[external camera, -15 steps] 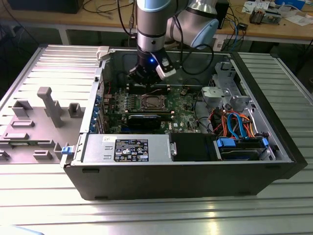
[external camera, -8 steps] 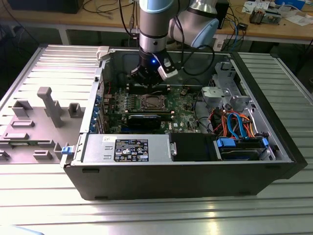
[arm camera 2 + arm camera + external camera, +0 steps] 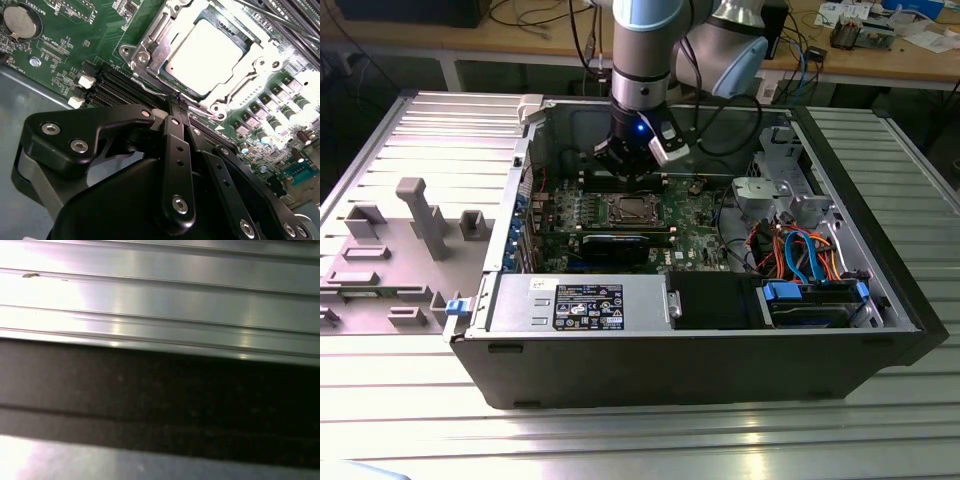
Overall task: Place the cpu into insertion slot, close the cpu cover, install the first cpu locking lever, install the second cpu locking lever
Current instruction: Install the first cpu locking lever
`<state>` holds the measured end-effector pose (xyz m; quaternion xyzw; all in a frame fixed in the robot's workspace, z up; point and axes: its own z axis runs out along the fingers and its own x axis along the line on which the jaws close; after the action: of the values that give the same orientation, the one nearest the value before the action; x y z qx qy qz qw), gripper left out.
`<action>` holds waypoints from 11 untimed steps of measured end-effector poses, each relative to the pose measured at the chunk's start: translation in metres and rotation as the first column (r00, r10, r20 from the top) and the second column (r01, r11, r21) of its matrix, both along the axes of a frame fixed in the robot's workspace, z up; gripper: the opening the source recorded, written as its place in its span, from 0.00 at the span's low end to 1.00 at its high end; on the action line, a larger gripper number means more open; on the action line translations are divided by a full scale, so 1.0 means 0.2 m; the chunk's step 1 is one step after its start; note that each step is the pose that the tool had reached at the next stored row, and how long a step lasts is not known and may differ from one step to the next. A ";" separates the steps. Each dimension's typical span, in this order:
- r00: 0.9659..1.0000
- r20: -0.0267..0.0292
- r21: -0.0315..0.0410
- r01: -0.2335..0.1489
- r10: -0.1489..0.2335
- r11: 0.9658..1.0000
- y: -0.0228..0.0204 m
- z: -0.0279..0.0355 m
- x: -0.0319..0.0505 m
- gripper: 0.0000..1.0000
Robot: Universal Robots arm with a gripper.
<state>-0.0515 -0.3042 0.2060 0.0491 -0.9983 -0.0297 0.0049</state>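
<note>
Silver cpu (image 3: pixel 207 55) sits seated under the cpu cover (image 3: pixel 150 37), just ahead of my gripper (image 3: pixel 178 102), fingers pinched together, holding nothing.

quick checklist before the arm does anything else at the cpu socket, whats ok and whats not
1. Chip seated in the socket: ok. The cpu lies flat inside the insertion slot, its silver top showing.
2. Cover down: ok as far as it shows. The cpu cover lies flat around the chip, framing it.
3. Locking levers latched: cannot tell. The bright glare hides where the wires end.
4. Gripper position: ok. The gripper sits at the socket's edge beside the memory slots; in the exterior view it hangs over the motherboard.
5. Gripper empty: ok. The fingertips are together with nothing between them.
6. Cables clear: ok. The orange and blue cables lie toward the exterior view's right.
</note>
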 end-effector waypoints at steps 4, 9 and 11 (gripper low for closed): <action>1.000 0.000 0.000 0.000 0.000 1.000 0.001 -0.009 0.020 0.11; 1.000 0.001 0.000 0.000 0.000 1.000 0.002 -0.019 0.041 0.11; 1.000 0.000 0.000 0.000 0.000 1.000 0.002 -0.023 0.054 0.11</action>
<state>-0.0407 -0.3038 0.2013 0.0493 -0.9983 -0.0295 0.0050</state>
